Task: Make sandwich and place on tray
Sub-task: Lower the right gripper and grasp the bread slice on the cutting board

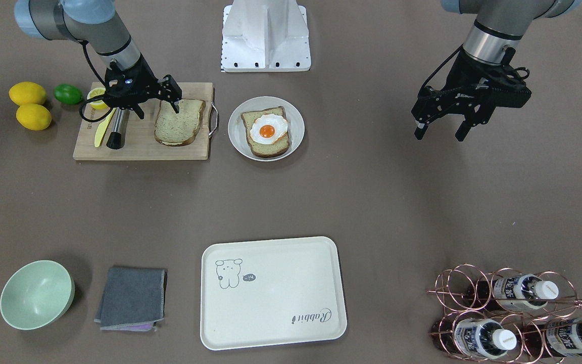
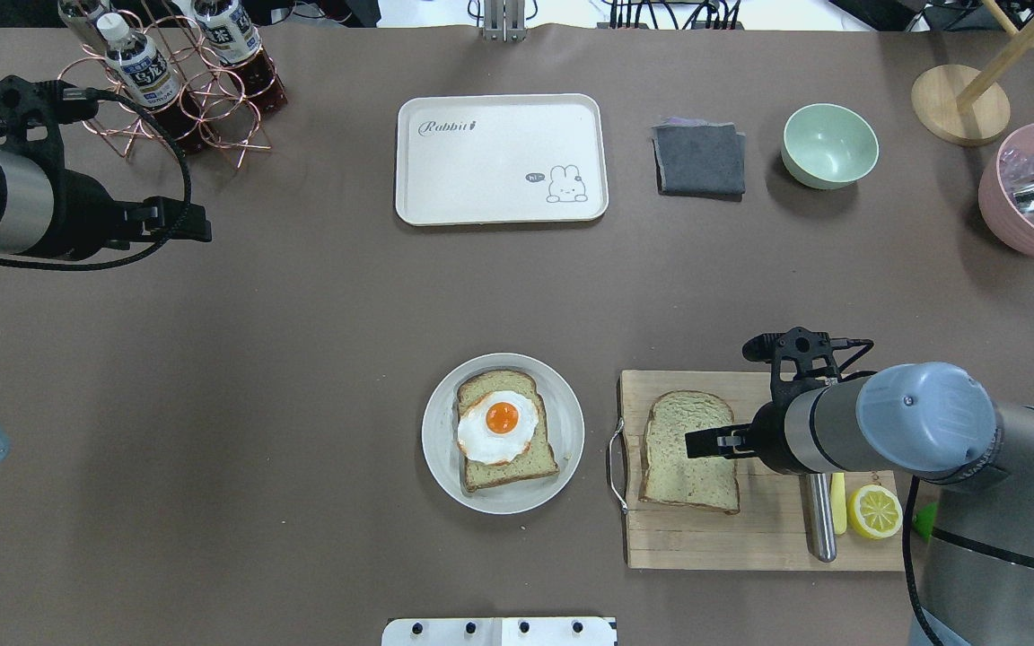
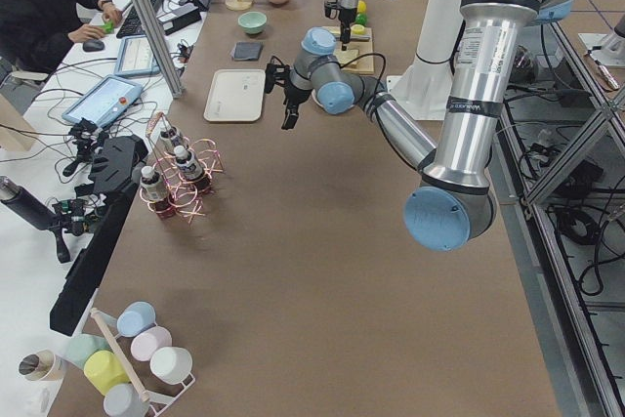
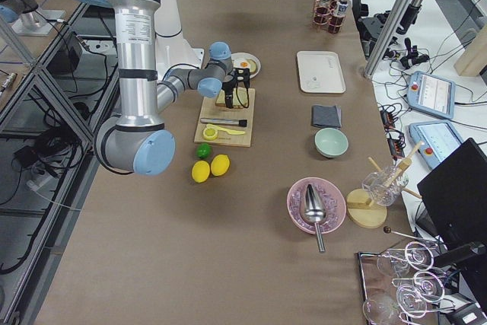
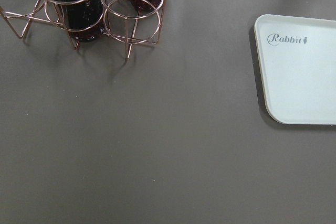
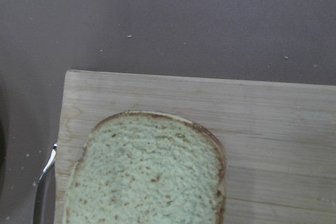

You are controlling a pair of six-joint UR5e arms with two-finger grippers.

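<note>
One plain bread slice (image 1: 179, 122) lies on the wooden cutting board (image 1: 139, 146); it fills the bottom of the right wrist view (image 6: 147, 171). A second slice with a fried egg (image 1: 268, 131) on top lies on the round grey plate (image 1: 293, 116). The cream tray (image 1: 271, 293) with the "Rabbit" script stands empty on the far side of the table from the robot and shows partly in the left wrist view (image 5: 304, 72). My right gripper (image 1: 157, 107) is open and low over the board, one finger at the plain slice's edge. My left gripper (image 1: 439, 135) is open and empty above bare table.
Two lemons (image 1: 28, 103), a lime (image 1: 67, 94), a lemon half (image 1: 97, 97), a yellow knife (image 1: 103, 129) and a metal-handled tool (image 1: 117, 129) sit at the board's end. A green bowl (image 1: 37, 294), grey cloth (image 1: 132, 305) and copper bottle rack (image 1: 513, 313) flank the tray.
</note>
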